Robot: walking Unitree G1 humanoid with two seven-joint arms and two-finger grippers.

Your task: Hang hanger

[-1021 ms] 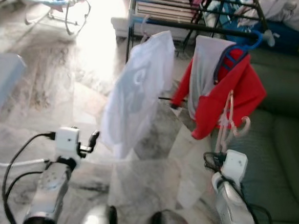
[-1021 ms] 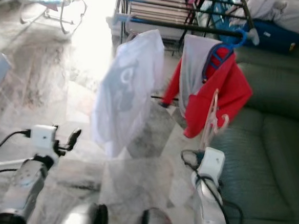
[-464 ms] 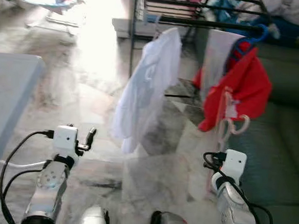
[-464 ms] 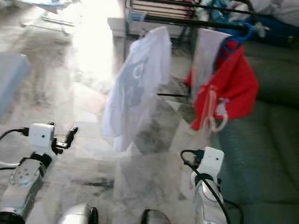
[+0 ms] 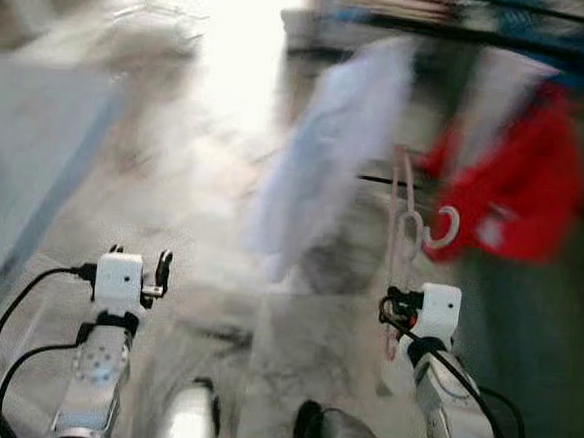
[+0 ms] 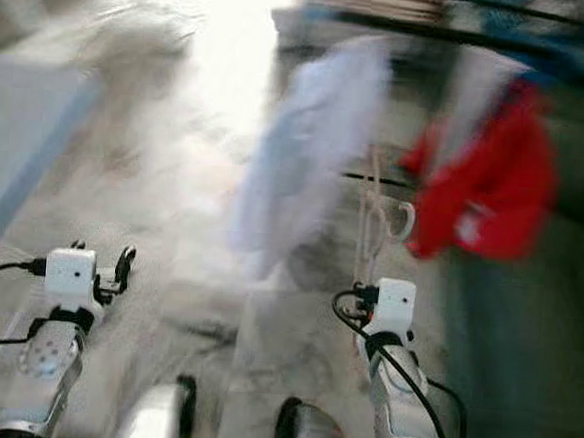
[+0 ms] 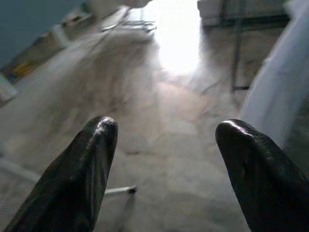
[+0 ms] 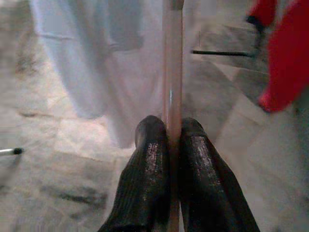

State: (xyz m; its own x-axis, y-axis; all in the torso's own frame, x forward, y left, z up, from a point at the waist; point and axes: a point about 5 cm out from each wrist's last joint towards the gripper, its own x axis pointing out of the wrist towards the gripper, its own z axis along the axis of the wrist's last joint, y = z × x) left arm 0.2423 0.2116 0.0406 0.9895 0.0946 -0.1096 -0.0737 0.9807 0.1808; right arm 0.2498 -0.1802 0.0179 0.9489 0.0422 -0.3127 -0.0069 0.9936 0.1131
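Observation:
A pale pink plastic hanger (image 5: 404, 227) stands upright above my right wrist, its hook (image 5: 440, 227) curling to the right. My right gripper (image 8: 173, 133) is shut on the hanger's bar (image 8: 172, 72). A dark clothes rail (image 5: 455, 35) runs across the back, blurred. On it hang a white shirt (image 5: 327, 151) and a red garment (image 5: 520, 190). My left gripper (image 7: 166, 140) is open with nothing between its fingers, held low at the left over the marble floor (image 5: 204, 183).
A grey-blue tabletop (image 5: 25, 160) fills the left side. A dark green sofa (image 5: 554, 338) lies at the right. Bright glare falls on the floor at the back. My feet (image 5: 257, 432) are at the bottom edge. The head views are motion-blurred.
The camera has swung left and down, so rail and clothes slid right and blurred. The right arm with the hanger now sits further left against the clothes.

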